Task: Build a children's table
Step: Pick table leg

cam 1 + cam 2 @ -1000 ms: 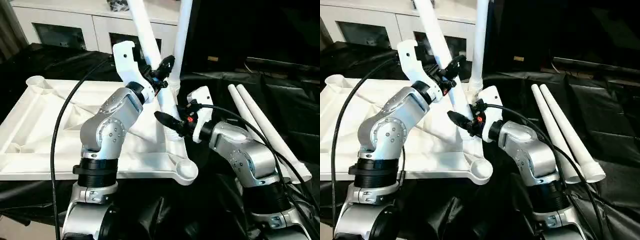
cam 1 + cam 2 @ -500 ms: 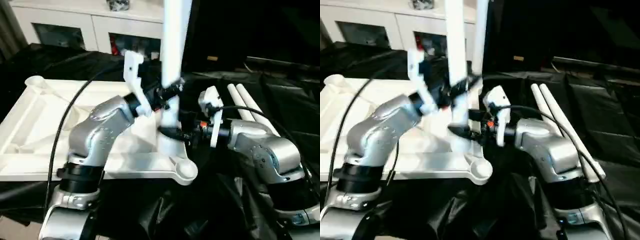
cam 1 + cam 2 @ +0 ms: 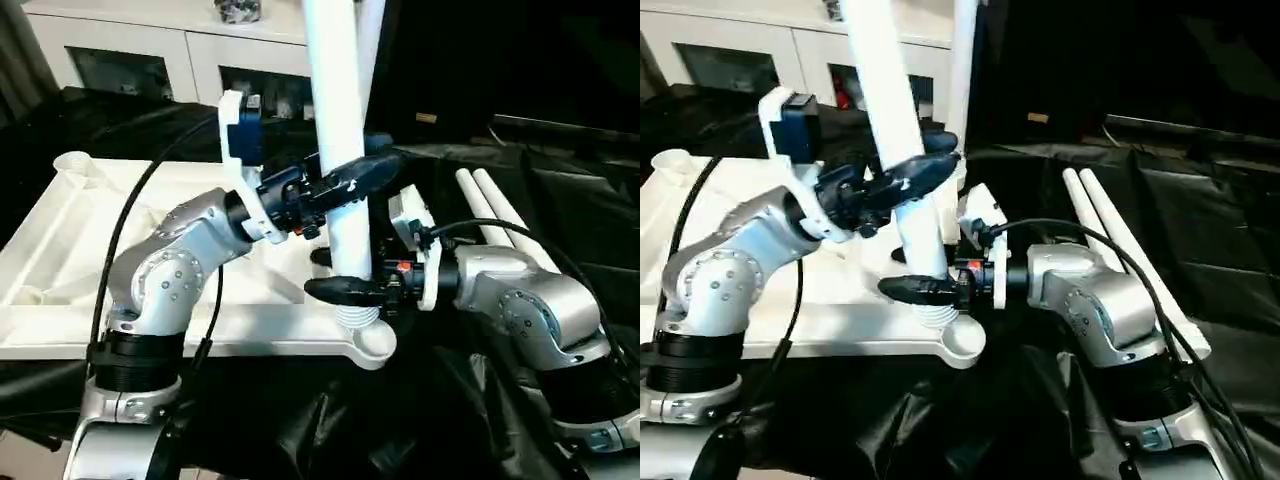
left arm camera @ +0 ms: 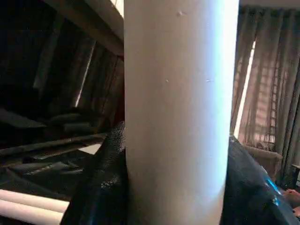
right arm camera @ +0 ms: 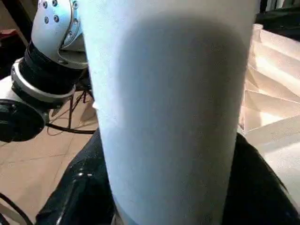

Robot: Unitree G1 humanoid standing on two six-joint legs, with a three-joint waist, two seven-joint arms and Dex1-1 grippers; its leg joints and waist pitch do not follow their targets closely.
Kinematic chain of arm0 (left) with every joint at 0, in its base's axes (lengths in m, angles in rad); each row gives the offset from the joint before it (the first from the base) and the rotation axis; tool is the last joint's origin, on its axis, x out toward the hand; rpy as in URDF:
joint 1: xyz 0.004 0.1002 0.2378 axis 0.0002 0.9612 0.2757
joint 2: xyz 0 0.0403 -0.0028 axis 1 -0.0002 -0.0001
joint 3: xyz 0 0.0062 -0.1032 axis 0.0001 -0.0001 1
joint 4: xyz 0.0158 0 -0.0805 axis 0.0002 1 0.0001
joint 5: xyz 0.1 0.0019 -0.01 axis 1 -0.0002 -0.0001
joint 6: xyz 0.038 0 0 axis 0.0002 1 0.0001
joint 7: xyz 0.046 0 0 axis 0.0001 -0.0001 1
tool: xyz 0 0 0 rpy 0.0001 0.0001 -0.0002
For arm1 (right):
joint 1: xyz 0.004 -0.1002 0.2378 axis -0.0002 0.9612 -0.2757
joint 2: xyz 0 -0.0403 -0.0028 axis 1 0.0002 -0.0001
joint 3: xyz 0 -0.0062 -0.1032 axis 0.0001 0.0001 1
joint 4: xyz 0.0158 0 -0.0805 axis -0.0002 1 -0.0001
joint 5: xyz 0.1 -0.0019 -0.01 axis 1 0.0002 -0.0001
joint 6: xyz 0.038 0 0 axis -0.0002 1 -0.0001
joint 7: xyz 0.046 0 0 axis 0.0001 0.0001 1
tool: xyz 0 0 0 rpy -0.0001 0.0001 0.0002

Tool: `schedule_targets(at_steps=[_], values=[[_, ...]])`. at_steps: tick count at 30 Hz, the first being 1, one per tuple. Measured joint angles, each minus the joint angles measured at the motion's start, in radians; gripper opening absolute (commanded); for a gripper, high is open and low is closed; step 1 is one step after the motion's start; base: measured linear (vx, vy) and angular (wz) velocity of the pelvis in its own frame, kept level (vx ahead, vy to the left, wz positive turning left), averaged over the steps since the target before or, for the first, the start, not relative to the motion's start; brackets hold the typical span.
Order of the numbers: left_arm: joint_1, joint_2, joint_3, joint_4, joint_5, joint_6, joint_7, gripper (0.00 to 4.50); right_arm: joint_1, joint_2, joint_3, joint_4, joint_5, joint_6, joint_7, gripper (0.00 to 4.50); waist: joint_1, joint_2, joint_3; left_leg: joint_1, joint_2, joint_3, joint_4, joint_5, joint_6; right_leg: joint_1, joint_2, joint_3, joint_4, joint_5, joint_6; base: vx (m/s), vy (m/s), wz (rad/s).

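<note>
Standing a leg [image 3: 335, 130] over the near corner socket [image 3: 368, 340] of the upturned top [image 3: 70, 250], the left end effector [image 3: 352, 180] pinches it high and the right end effector [image 3: 345, 290] pinches it just above its ribbed foot; another leg [image 3: 962, 60] stands behind, two legs [image 3: 520, 250] lie unfitted.

Leg [image 3: 338, 140] upright over tabletop [image 3: 70, 250], two legs [image 3: 520, 240] right

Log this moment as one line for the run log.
left gripper: shut on leg | right gripper: shut on leg above its threaded end | leg: over near corner socket of top | spare legs: on cloth
</note>
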Motion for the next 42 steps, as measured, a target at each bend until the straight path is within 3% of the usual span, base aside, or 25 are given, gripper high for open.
schedule_targets(at_steps=[6,7,10,16,21,25,26,28,33,34,38,42], values=[[0.0,0.0,0.005,0.017,-0.01,0.001,0.001,1.86,0.0,0.006,0.002,-0.002,-0.001,-0.001,-0.001,2.02,0.0,0.0,0.0,0.0,0.0,0.0,0.0,0.0,0.0,0.0,0.0,0.0,0.0,0.0,0.0,0.0,0.0,0.0],[0.0,-0.001,0.006,0.018,-0.01,0.001,0.003,2.42,0.0,0.006,0.002,-0.002,-0.002,-0.001,-0.002,2.01,0.0,0.0,0.0,0.0,0.0,0.0,0.0,0.0,0.0,0.0,0.0,0.0,0.0,0.0,0.0,0.0,0.0,0.0],[-0.007,-0.018,0.004,0.034,0.012,-0.01,0.044,2.56,0.0,0.009,0.0,0.007,-0.003,0.0,-0.034,2.0,0.002,0.0,0.0,0.0,0.0,0.0,0.0,0.0,0.0,0.0,0.0,0.0,0.0,0.0,0.0,0.0,0.0,0.0],[-0.05,-0.083,-0.004,0.054,0.167,-0.042,0.313,3.01,0.002,0.078,-0.046,0.056,-0.045,-0.003,-0.174,1.96,0.0,0.0,0.0,0.0,0.0,0.0,0.0,0.001,-0.001,0.0,0.0,0.0,0.0,0.0,0.0,0.0,0.0,0.0],[-0.073,-0.17,0.025,0.042,0.184,0.048,0.572,3.01,0.003,0.137,-0.055,0.072,-0.108,-0.011,-0.311,1.96,-0.001,0.0,0.0,0.0,0.0,0.0,0.0,0.001,-0.001,0.0,0.0,0.0,0.0,0.0,0.0,0.0,0.0,0.0],[-0.074,-0.22,0.04,0.032,0.202,0.068,0.685,3.01,0.006,0.173,-0.046,0.082,-0.147,-0.022,-0.379,1.96,-0.002,0.0,0.0,0.0,0.001,0.0,0.0,0.001,-0.001,0.0,0.0,0.0,0.0,0.0,0.0,0.0,0.0,0.0],[-0.076,-0.229,0.042,0.03,0.21,0.068,0.708,2.74,0.006,0.184,-0.045,0.083,-0.159,-0.025,-0.4,1.96,-0.002,0.0,0.0,0.0,0.001,0.0,0.0,0.001,-0.001,0.0,0.0,0.0,0.0,0.0,0.0,0.0,0.0,0.0],[-0.077,-0.245,0.046,0.032,0.219,0.065,0.742,2.67,0.006,0.2,-0.039,0.089,-0.187,-0.033,-0.432,1.96,-0.002,0.0,0.0,0.0,0.001,0.0,0.0,0.001,-0.001,0.0,0.0,0.0,0.0,0.0,0.0,0.0,0.0,0.0],[-0.077,-0.254,0.052,0.03,0.217,0.066,0.778,2.31,0.002,0.221,-0.03,0.099,-0.218,-0.044,-0.47,1.96,-0.001,0.0,0.0,-0.001,0.001,0.0,0.0,0.0,-0.001,0.0,0.0,0.0,0.0,0.0,0.0,0.0,0.0,0.0],[-0.077,-0.253,0.055,0.029,0.218,0.066,0.78,2.26,0.0,0.225,-0.032,0.1,-0.217,-0.044,-0.47,2.52,-0.002,0.0,0.0,0.0,0.001,0.0,0.0,0.0,-0.001,0.0,0.0,0.0,0.0,0.0,0.0,0.0,0.0,0.0],[-0.074,-0.234,0.094,0.044,0.215,0.071,0.783,2.02,-0.006,0.233,-0.041,0.094,-0.179,-0.04,-0.45,2.83,-0.003,0.0,0.0,0.0,0.001,0.0,0.0,0.0,-0.001,0.0,0.0,0.0,0.0,0.0,0.0,0.0,0.0,0.0],[-0.069,-0.179,0.069,0.049,0.209,0.074,0.688,1.87,-0.017,0.179,-0.039,0.078,-0.148,0.003,-0.377,3.16,0.003,0.0,0.0,-0.001,0.001,0.0,0.0,0.0,-0.001,0.0,0.0,0.0,-0.001,0.0,0.001,0.0,0.0,0.0]])
